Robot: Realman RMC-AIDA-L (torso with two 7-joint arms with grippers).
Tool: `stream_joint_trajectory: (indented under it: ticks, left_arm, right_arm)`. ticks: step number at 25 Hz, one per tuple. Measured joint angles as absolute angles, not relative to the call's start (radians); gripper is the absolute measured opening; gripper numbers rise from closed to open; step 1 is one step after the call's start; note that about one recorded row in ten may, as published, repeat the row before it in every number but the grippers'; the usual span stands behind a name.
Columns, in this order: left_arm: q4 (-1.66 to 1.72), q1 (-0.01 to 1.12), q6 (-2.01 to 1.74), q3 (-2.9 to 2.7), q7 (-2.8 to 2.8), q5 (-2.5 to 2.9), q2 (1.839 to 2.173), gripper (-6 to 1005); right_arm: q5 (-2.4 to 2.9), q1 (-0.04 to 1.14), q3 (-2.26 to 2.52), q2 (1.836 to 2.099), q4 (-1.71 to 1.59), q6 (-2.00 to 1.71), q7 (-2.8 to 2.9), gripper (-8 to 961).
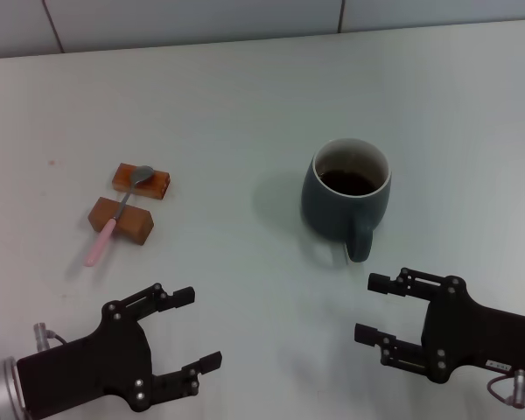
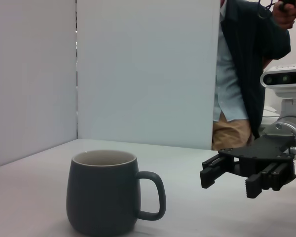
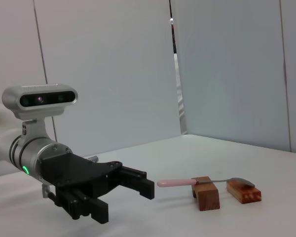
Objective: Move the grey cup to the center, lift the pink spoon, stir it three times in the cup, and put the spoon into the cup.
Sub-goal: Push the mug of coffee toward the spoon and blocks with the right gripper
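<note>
Both sets of jaws are spread and holding nothing: right gripper (image 1: pixel 378 306) near the desk's front edge, just short of the grey cup (image 1: pixel 346 194)'s handle; left gripper (image 1: pixel 192 329) front-left. Pink spoon (image 1: pixel 114 217) rests across two wooden blocks (image 1: pixel 131 199) toward the left edge. Looks like step one: grab the cup and slide it to center.

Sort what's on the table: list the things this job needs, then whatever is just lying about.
Needed:
grey cup, right of centre, handle toward the robot
pink spoon, propped across the blocks
left gripper and right gripper, both open, hovering near the robot

Just there:
two wooden blocks under the spoon
</note>
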State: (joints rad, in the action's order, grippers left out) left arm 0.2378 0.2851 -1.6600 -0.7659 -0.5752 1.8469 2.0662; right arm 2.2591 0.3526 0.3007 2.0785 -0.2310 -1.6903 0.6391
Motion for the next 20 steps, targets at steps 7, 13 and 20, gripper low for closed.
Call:
stream_joint_trajectory:
  ticks: [7,13,20]
  left_arm:
    - [0.239,0.289,-1.661,-0.762,-0.575,1.846,2.065,810]
    - [0.243,0.290,-1.662,-0.762,-0.577,1.846,2.065,810]
    - [0.245,0.290,-1.663,-0.760,-0.578,1.844,2.065,809]
  right_arm:
    - [2.257,0.352,0.291,2.077,-0.217,-1.683,0.660,626]
    - [2.255,0.353,0.290,2.077,-0.217,-1.675,0.668,490]
    - [2.142,0.332,0.282,2.079,-0.190,-1.701,0.586,124]
